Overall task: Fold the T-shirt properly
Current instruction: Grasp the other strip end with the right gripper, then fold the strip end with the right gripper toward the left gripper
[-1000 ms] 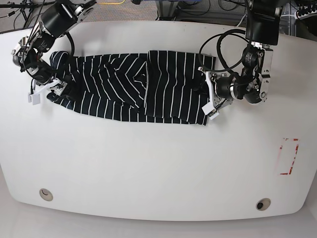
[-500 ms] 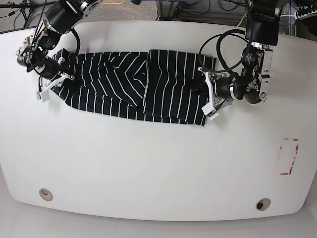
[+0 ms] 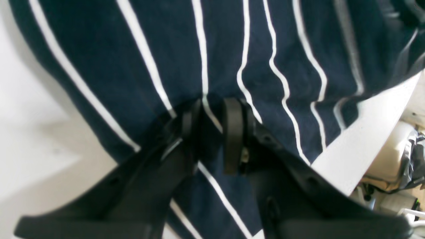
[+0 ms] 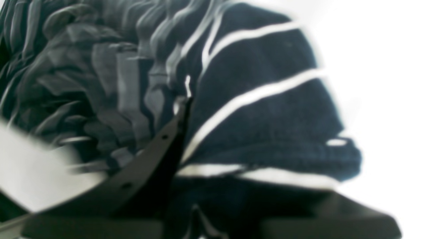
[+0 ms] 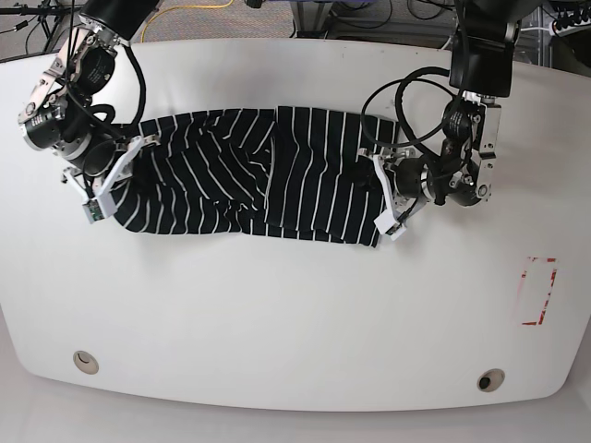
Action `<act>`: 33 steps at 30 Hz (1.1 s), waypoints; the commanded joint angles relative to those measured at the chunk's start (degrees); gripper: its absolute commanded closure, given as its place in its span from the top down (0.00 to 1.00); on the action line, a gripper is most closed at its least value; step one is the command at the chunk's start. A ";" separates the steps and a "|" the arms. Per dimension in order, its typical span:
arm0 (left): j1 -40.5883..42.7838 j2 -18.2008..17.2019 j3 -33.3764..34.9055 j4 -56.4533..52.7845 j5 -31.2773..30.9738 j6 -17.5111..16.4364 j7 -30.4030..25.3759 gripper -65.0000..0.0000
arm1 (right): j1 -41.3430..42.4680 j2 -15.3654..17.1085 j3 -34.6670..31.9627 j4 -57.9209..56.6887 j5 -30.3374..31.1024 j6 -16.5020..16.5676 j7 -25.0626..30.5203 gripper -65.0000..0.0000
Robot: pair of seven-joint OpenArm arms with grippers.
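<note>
Mid-fold: T-shirt (image 5: 249,175) gripped at both ends, not yet a neat fold.

The T-shirt lies as a long rumpled band across the far half of the bench (image 5: 295,314), w/ one flap already turned over near the middle, so some folding looks done. The left gripper (image 5: 386,189) has its fingers (image 3: 232,132) clenched on a pinch of striped cloth at its end; the wrist view shows fabric between them. The right gripper (image 5: 103,189) sits at the other end; its wrist view is blurred, but cloth bunches over the finger, so I judge it nearly closed & grasping the shirt. Left to do, prob.: smooth wrinkles, bring the ends together, square it up.
</note>
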State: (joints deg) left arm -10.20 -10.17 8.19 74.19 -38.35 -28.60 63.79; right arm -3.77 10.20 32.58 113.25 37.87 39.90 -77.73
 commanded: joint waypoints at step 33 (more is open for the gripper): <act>1.45 4.06 0.12 -0.83 4.02 1.39 2.10 0.17 | 3.81 -9.80 -22.86 -0.94 0.51 0.10 8.15 0.07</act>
State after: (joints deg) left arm -9.19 -6.02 8.01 73.60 -37.74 -27.88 62.52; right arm -0.89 1.28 9.76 112.07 36.97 39.97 -71.11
